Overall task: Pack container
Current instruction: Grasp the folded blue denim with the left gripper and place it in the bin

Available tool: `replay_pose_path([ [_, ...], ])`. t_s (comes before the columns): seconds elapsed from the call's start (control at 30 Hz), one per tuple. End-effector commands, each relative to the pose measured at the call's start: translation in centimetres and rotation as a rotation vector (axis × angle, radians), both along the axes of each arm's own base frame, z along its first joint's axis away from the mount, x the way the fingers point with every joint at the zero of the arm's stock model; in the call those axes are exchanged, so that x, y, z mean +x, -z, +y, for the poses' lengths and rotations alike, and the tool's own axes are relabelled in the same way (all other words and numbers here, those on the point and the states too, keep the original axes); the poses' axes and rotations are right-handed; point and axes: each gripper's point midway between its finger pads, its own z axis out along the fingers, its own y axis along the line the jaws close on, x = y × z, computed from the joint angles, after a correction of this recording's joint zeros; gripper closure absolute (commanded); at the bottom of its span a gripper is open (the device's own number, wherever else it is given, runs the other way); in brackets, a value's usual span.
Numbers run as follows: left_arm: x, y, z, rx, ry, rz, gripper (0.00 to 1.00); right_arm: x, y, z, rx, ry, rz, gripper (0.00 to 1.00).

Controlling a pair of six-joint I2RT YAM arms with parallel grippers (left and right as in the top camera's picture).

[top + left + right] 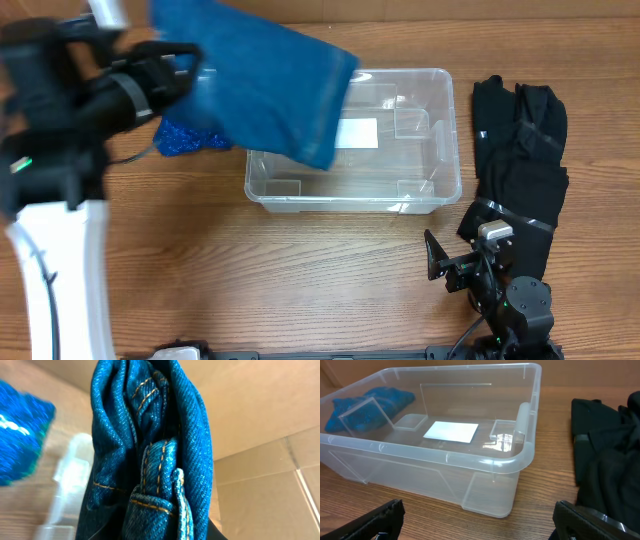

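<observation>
A clear, rectangular plastic container (400, 205) with rounded corners and a thick rim is sitting upright on a wood-grain table (300, 290), in the centre of the overhead view. A white rectangular label (357, 132) is showing on its base.

At the upper left of the overhead view, the left gripper (180, 60) is clamping a bundle of dark blue denim jeans (270, 85). The fabric is hanging raised and is covering the container's upper-left corner from the camera. In the left wrist view the jeans (150, 450) are filling the middle of the frame, folded and showing orange stitching. The fingers themselves are hidden there.

A bright blue speckled cloth (185, 140) is lying on the table just beside the container's left end, partly under the hanging denim. In the right wrist view it is showing through the clear wall at the upper left (365, 407).

A heap of black clothing (520, 160) is lying on the table at the right of the frame, near the container but apart from it.

At the lower right of the overhead view, the right gripper (465, 255) is hovering over the table. Its fingers are spread wide and grasping nothing, and they are pointing toward the container's near corner (510, 465).
</observation>
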Motion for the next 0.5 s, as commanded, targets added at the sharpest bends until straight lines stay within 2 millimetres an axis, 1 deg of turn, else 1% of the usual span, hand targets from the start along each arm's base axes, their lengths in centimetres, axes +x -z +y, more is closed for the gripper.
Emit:
replay_pose_path([
  [0.0,4.1,3.1,-6.2,-0.006,-0.106,0.084,0.96,0.0,0.2,-0.1,0.005,0.006,0.001,0.0],
  [0.03,5.2,5.5,-8.2,0.016,-0.125,0.128,0.96,0.0,0.2,-0.1,0.004,0.006,0.001,0.0],
  [0.07,5.9,7.6,-9.6,0.017,-0.143,0.178,0.96,0.0,0.2,-0.1,0.005,0.006,0.001,0.0],
  [0.1,6.5,9.7,-11.5,0.001,-0.142,0.231,0.96,0.0,0.2,-0.1,0.005,0.006,0.001,0.0],
  [0.17,7.2,14.3,-16.5,-0.013,-0.085,0.317,0.96,0.0,0.2,-0.1,0.005,0.006,0.001,0.0],
  [0.2,7.4,15.8,-17.5,0.009,-0.082,0.33,0.96,0.0,0.2,-0.1,0.005,0.006,0.001,0.0],
  [0.23,7.6,17.4,-18.1,0.047,-0.099,0.339,0.96,0.0,0.2,-0.1,0.004,0.006,0.001,0.0],
  [0.27,7.7,18.4,-18.3,0.08,-0.1,0.344,0.96,0.0,0.2,-0.1,0.005,0.006,0.001,0.0],
  [0.3,7.6,18.8,-18.4,0.119,-0.067,0.33,0.8,0.0,0.2,-0.1,0.005,0.006,0.001,0.0],
  [0.33,7.3,18.6,-18.5,0.166,-0.009,0.304,0.66,0.0,0.2,-0.1,0.005,0.006,0.001,0.0],
  [0.37,6.8,17.8,-17.7,0.22,0.038,0.274,0.49,0.0,0.2,-0.1,0.005,0.006,0.001,0.0],
  [0.4,6.5,16.8,-16.3,0.261,0.053,0.251,0.42,0.0,0.2,-0.1,0.005,0.006,0.001,0.0],
  [0.43,6.2,15.1,-14.0,0.32,0.067,0.209,0.28,0.0,0.2,-0.1,0.005,0.006,0.001,0.0],
  [0.47,5.9,13.7,-10.8,0.38,0.05,0.184,0.2,0.0,0.2,-0.1,0.005,0.006,0.001,0.0],
])
